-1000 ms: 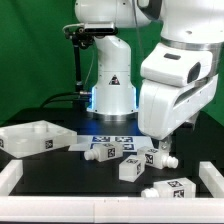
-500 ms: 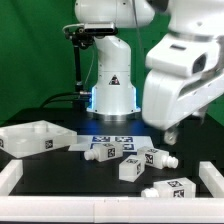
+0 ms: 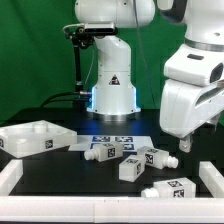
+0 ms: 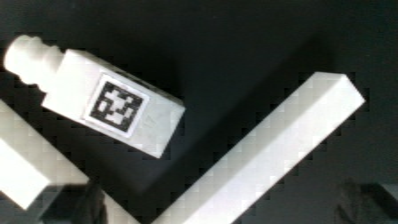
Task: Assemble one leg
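Four white legs with tag markers lie on the black table in the exterior view: one by the marker board, one in the middle, one to its right, one at the front right. The white tabletop lies at the exterior view's left. My gripper hangs above the table at the exterior view's right, beyond the legs and touching none. In the wrist view a leg with its end peg lies below, well apart from my gripper. The dark fingers stand wide apart with nothing between them.
The marker board lies in front of the robot base. White border rails run along the front and the right side. In the wrist view a rail crosses diagonally under the gripper.
The arm has swung toward the exterior view's right, away from the middle legs. The legs and tabletop have not moved.
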`<state>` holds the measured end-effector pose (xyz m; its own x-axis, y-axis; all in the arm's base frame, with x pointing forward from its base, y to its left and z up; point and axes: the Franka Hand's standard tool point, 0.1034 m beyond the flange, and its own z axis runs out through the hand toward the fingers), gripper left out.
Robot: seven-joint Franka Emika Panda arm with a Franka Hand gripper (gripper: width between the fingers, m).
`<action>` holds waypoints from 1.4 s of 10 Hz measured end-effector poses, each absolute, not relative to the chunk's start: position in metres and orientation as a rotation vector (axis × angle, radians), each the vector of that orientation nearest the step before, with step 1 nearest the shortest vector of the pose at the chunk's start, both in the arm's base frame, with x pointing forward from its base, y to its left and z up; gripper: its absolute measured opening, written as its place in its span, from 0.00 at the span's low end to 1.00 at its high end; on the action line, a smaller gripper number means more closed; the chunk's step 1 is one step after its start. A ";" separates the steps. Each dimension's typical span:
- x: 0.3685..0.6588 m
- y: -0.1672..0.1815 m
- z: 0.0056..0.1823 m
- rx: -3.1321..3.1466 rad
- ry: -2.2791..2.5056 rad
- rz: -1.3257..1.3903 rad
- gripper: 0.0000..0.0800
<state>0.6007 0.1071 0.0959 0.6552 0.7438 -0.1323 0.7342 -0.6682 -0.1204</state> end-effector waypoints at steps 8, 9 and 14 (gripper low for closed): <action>0.611 0.080 0.050 -2.681 -1.493 0.139 0.81; 0.609 0.078 0.046 -2.680 -1.487 0.148 0.81; 0.614 0.078 0.032 -2.687 -1.482 0.114 0.81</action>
<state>0.6135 0.0782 0.0325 0.5321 0.8461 -0.0306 0.8409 -0.5324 -0.0974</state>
